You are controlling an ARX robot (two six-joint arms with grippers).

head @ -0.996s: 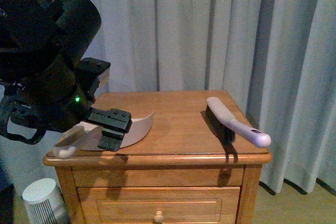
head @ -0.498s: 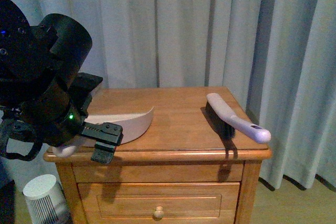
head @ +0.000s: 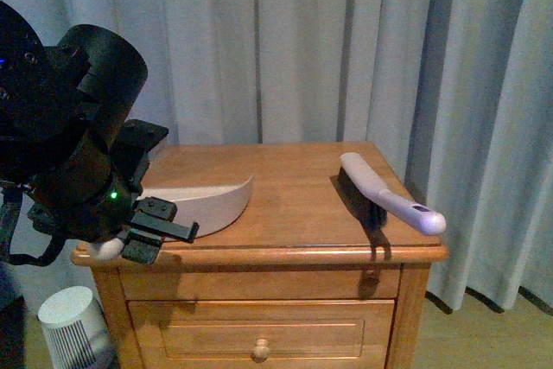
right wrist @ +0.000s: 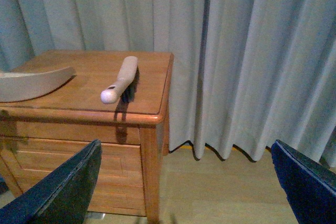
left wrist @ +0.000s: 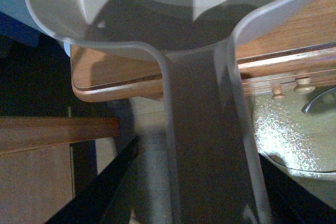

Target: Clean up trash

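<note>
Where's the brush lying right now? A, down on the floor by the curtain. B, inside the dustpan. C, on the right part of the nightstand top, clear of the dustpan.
C: the brush lies on the right side of the nightstand top, well apart from the dustpan at the left.

Brush (right wrist: 119, 81) lies on nightstand (right wrist: 152, 116); dustpan (right wrist: 31, 84) near it.
</note>
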